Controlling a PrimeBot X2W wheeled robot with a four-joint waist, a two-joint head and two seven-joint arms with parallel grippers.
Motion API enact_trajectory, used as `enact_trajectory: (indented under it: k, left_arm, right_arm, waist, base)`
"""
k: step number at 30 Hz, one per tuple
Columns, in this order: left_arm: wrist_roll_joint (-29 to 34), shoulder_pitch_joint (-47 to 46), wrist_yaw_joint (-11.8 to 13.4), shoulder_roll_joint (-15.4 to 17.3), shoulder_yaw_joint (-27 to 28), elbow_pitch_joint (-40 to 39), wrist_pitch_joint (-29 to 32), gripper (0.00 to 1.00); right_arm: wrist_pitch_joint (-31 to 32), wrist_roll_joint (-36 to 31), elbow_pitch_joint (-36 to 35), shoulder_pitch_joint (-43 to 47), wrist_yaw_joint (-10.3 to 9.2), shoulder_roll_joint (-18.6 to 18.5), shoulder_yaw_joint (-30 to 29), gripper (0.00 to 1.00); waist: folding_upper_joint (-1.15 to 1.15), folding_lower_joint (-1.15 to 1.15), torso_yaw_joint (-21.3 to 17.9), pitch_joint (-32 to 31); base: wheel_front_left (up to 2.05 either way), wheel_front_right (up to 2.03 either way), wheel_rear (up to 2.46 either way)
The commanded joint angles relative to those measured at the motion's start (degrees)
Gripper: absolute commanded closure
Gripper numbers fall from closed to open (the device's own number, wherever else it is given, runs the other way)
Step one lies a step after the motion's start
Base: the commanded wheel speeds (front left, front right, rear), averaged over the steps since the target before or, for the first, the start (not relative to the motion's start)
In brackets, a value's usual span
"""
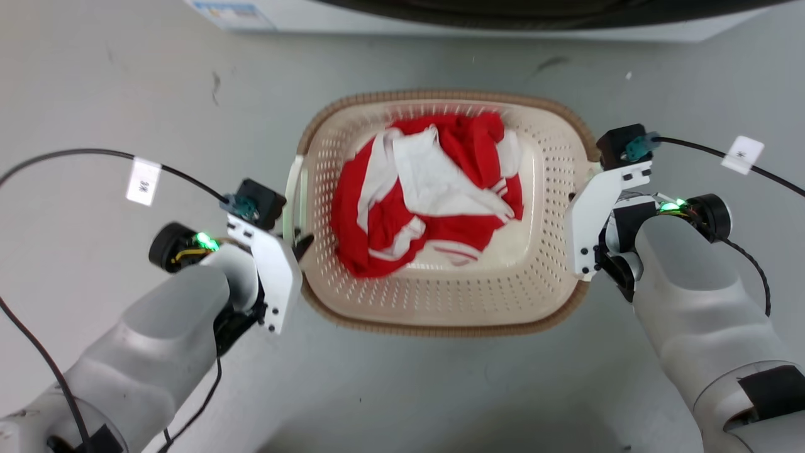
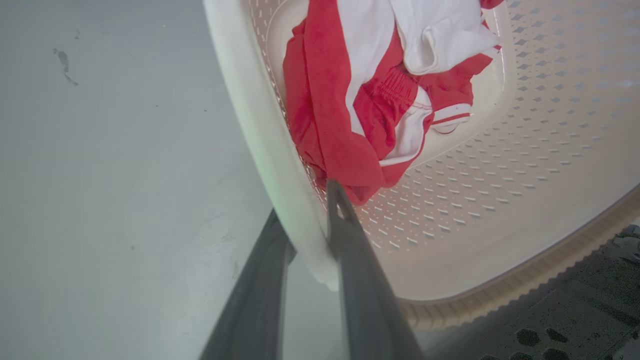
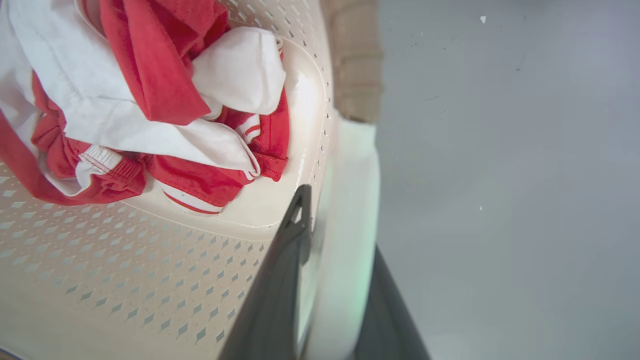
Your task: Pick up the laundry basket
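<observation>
The laundry basket (image 1: 440, 95), cream perforated plastic with a brown woven-look rim, is being lifted off the grey floor in the middle of the head view. It holds crumpled red and white clothes (image 1: 427, 189). My left gripper (image 2: 305, 210) is shut on the basket's white left handle (image 2: 260, 125), one finger inside the wall and one outside. My right gripper (image 3: 337, 230) is shut the same way on the white right handle (image 3: 355, 175). In the head view the left gripper (image 1: 300, 242) meets the basket's left side, and a white wrist bracket (image 1: 594, 214) hides the right fingers.
The base of a white washing machine (image 1: 503, 19) runs along the far edge, just beyond the basket. Black cables with white tags (image 1: 143, 181) loop out from both wrists. A dark pitted surface (image 2: 590, 310) lies below the basket's near rim.
</observation>
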Motion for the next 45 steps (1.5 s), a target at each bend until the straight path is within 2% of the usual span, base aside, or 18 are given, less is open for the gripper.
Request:
enact_trajectory:
  k: [1,7,13,19,34,45]
  left_arm:
    - [0.6,1.5,0.2,1.1,-0.3,-0.4,1.8,1.0]
    - [0.3,4.6,0.2,2.9,-0.3,-3.8,10.0,1.0]
    - [-3.3,5.5,0.2,5.3,-0.3,-7.5,18.6,1.0]
    - [-4.8,7.0,0.2,7.4,-0.3,-10.7,24.5,1.0]
    - [-9.7,12.5,0.0,9.6,-0.3,-17.6,36.5,1.0]
    - [-12.8,12.8,0.0,9.1,-0.3,-18.3,42.4,1.0]
  right_arm:
    - [1.2,-1.2,0.0,-0.7,0.16,-0.3,0.6,1.0]
    - [7.8,-0.3,-0.1,2.0,0.08,-0.4,3.7,1.0]
    - [17.4,6.0,-3.7,4.8,0.15,-0.4,11.0,1.0]
    - [25.2,10.6,-6.4,7.2,0.22,-0.3,17.6,1.0]
    - [32.0,18.0,-7.7,11.8,0.38,-0.2,24.9,1.0]
    - [37.6,23.2,-7.7,12.1,0.38,-0.1,27.9,1.0]
  waist:
    - [0.0,0.0,-0.5,-3.9]
    - [0.0,0.0,-1.0,-12.2]
    - [0.0,0.0,-2.1,-20.2]
    - [0.0,0.0,-2.9,-27.5]
    - [0.0,0.0,-4.1,-38.1]
    - [0.0,0.0,-3.7,-41.1]
  base:
    - [0.0,0.0,0.0]
    - [0.0,0.0,0.0]
    - [0.0,0.0,0.0]
    - [0.0,0.0,0.0]
    - [0.0,0.0,0.0]
    - [0.0,0.0,0.0]
